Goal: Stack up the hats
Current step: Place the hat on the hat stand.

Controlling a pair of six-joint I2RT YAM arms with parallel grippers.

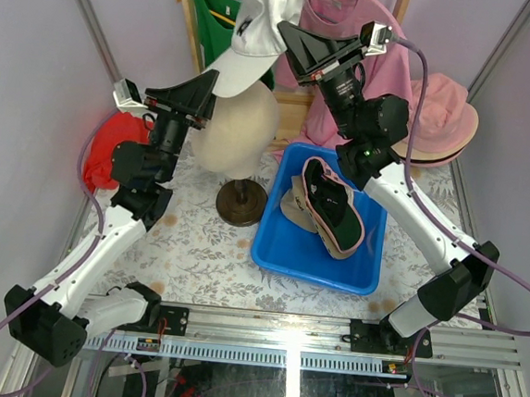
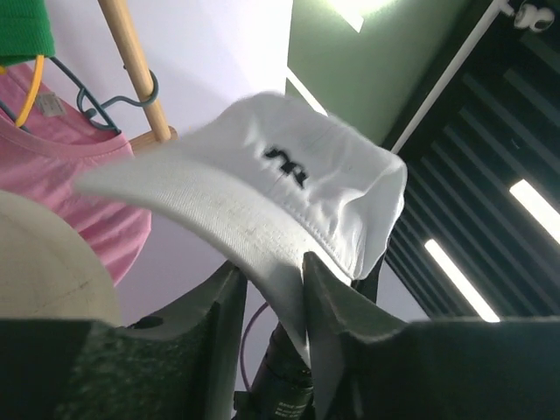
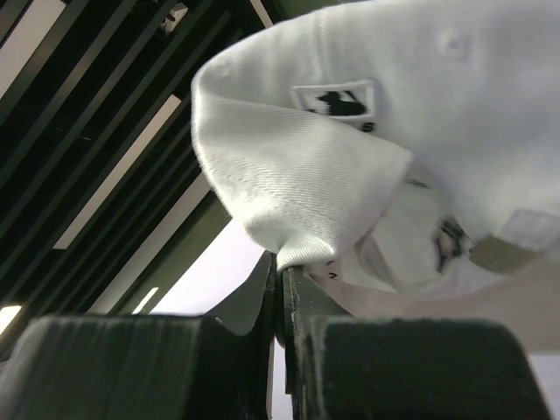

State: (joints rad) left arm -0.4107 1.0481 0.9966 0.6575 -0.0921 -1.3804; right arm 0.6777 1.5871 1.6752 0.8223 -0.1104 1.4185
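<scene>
A white baseball cap (image 1: 254, 32) hangs high above the cream mannequin head (image 1: 239, 127). My right gripper (image 1: 284, 28) is shut on the cap's back edge, seen pinched in the right wrist view (image 3: 284, 267), where the cap (image 3: 394, 105) fills the top. My left gripper (image 1: 215, 83) is open with the cap's brim (image 2: 219, 210) between its fingers, resting against the right finger (image 2: 325, 289). A dark green hat with a pink edge (image 1: 334, 209) lies on a tan hat (image 1: 294, 208) in the blue bin (image 1: 283, 256). A pink bucket hat (image 1: 443, 121) lies at the back right.
The mannequin head stands on a brown round base (image 1: 241, 201) left of the bin. A red cloth bundle (image 1: 112, 148) lies at the left wall. Pink (image 1: 332, 19) and green (image 1: 207, 12) shirts hang on a wooden rack at the back.
</scene>
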